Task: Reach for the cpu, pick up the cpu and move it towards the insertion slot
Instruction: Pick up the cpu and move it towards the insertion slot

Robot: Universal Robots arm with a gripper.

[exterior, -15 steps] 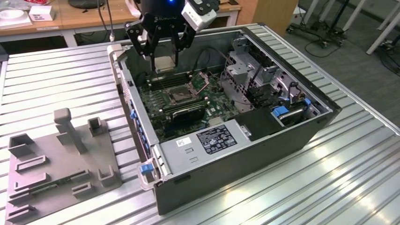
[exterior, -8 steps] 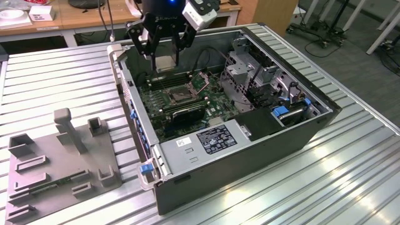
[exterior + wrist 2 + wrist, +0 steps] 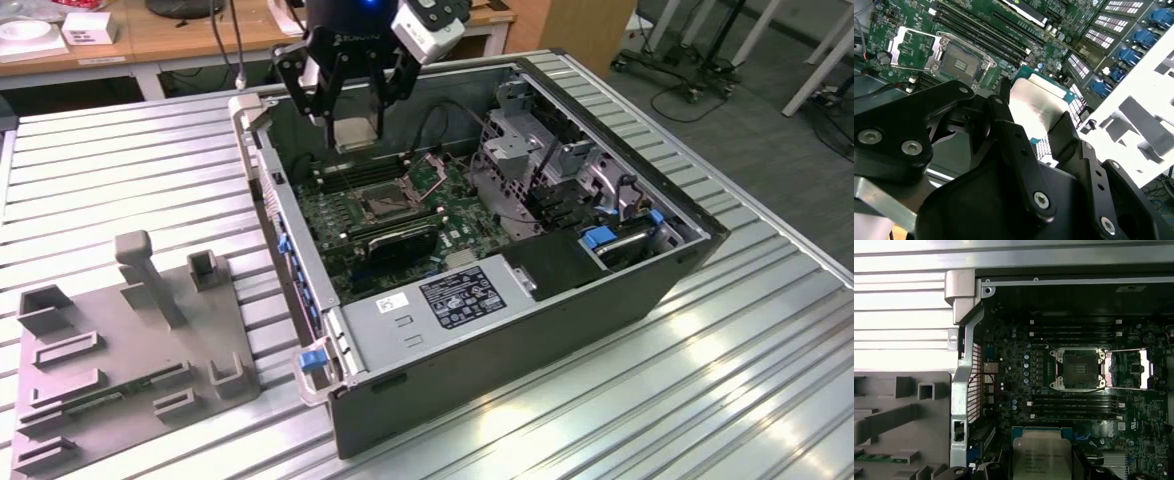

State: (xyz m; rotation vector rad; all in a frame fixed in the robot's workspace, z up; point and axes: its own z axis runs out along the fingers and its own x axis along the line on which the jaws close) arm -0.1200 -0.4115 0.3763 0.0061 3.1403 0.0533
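My gripper [image 3: 355, 132] hangs above the open computer case, shut on the cpu [image 3: 356, 135], a pale silvery square chip held between the black fingers [image 3: 320, 100]. In both wrist views the cpu [image 3: 1041, 107] [image 3: 1042, 457] shows its metal top and green edge between the fingertips. The insertion slot [image 3: 378, 207] is a square socket with a dark centre and silver frame on the green motherboard, below the chip and apart from it. The slot [image 3: 1077, 369] [image 3: 960, 62] stands with its metal lid swung open beside it.
The black computer case [image 3: 534, 330] lies open on a ribbed metal table [image 3: 120, 170]. A grey fixture tray [image 3: 127, 355] with upright blocks sits to the exterior view's left. Long memory slots [image 3: 1074, 407] flank the socket. Drive cages and cables crowd the case's right side.
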